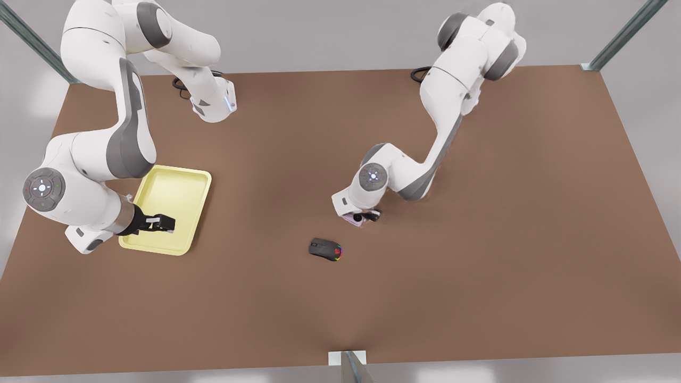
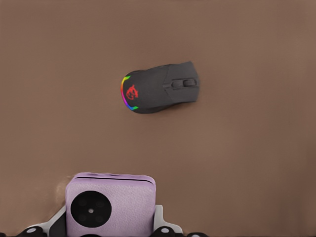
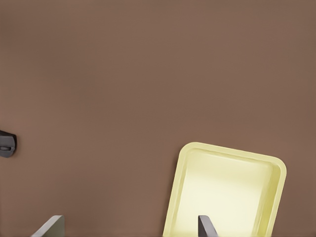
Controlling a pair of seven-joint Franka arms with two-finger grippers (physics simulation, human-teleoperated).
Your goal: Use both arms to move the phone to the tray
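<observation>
No readable text anywhere; the mouse [image 2: 160,88] bears only a red dragon emblem.

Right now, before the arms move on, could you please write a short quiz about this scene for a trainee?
1. True or false: the phone lies inside the tray.
2. Which thing lies on the table nearest to the phone? A) the black mouse B) a cup C) a keyboard
3. Fill in: the left tool is closed on the phone, while the right tool, its fingers apart, hangs over the ____.
Key: 1 false, the phone is at the left tool, away from the tray; 2 A; 3 tray.
</observation>
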